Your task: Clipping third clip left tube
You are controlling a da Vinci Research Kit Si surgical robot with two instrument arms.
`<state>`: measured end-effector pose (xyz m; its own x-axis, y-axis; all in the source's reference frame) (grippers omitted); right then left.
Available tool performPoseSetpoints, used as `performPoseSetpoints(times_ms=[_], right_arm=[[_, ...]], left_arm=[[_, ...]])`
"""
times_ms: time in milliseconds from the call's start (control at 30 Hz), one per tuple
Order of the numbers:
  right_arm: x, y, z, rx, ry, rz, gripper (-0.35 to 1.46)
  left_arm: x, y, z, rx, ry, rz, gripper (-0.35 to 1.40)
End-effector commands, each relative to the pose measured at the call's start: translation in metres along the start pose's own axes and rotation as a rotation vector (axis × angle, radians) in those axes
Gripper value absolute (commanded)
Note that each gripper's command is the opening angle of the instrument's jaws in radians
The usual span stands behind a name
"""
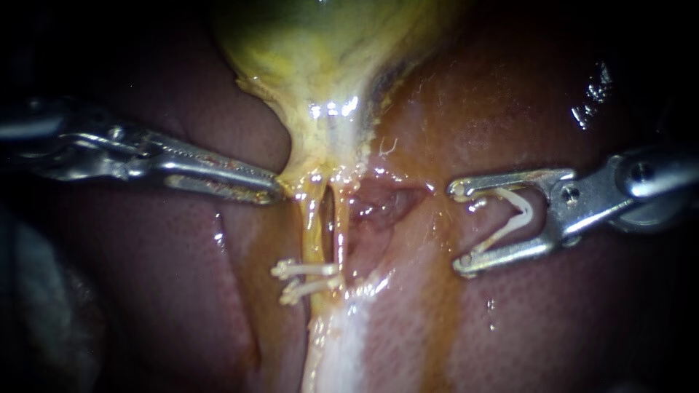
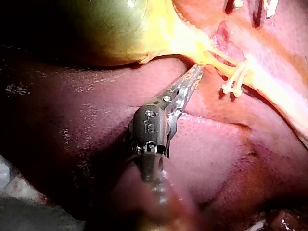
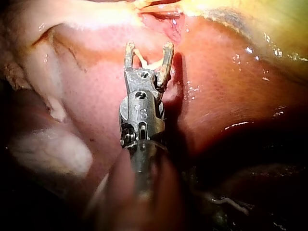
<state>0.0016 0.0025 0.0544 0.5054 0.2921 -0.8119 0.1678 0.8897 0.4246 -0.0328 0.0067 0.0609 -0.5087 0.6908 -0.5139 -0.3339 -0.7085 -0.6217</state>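
Instruments x2: L instrument (image 1: 271, 191), R instrument (image 1: 460, 227). Tubes x2: left tube (image 1: 313, 225), right tube (image 1: 340, 222). Clips x3 total: 2 on left tube, i.e. upper clip (image 1: 306, 269) & lower clip (image 1: 309, 289), plus 1 loaded clip (image 1: 513, 218) held btw R instrument's jaws. Gallbladder (image 1: 320, 51) x1. Liver (image 1: 510, 109) x1.

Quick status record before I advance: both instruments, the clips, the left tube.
left instrument: end effector shut on gallbladder tissue at its narrow end
right instrument: end effector holds an open clip, out to the side over liver, clear of the tubes
left tube: two clips already across it
task state: open clip not yet on the tube
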Motion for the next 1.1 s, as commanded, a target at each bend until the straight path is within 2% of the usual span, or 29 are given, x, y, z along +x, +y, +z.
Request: performPoseSetpoints(times_ms=[33,133,333,433,533,600,767,900,1100], right_arm=[[0.0,0.0,0.0,0.0,0.001,0.0,0.47],[0.0,-0.0001,0.0,0.0,0.0,0.006,0.47],[0.0001,-0.0001,0.0,-0.001,0.0,0.012,0.47],[0.0004,0.0,0.0002,-0.002,0.003,0.02,0.47],[0.0009,0.0001,0.0008,-0.007,0.024,0.043,0.47],[0.0015,0.0,0.0015,-0.011,0.053,0.078,0.47],[0.0035,-0.0002,0.0039,0.018,0.137,0.208,0.47],[0.0049,-0.0002,0.0059,0.041,0.178,0.295,0.46],[0.0064,0.0006,0.0085,0.057,0.234,0.385,0.44]], left_arm=[[0.0001,0.0,-0.0003,-0.003,0.0,0.001,-0.35],[0.0007,-0.0001,-0.0019,-0.017,-0.003,-0.002,-0.35],[0.0029,-0.0003,-0.0064,0.018,0.012,-0.017,-0.35],[0.0035,-0.0001,-0.0077,0.023,0.024,-0.012,-0.35],[0.0034,0.0002,-0.0077,0.026,0.025,-0.013,-0.35],[0.0034,0.0004,-0.0074,0.029,0.026,-0.014,-0.35],[0.0034,0.0004,-0.0072,0.031,0.026,-0.014,-0.35],[0.0034,0.0004,-0.0072,0.031,0.026,-0.014,-0.35],[0.0034,0.0005,-0.0071,0.031,0.026,-0.008,-0.35]])
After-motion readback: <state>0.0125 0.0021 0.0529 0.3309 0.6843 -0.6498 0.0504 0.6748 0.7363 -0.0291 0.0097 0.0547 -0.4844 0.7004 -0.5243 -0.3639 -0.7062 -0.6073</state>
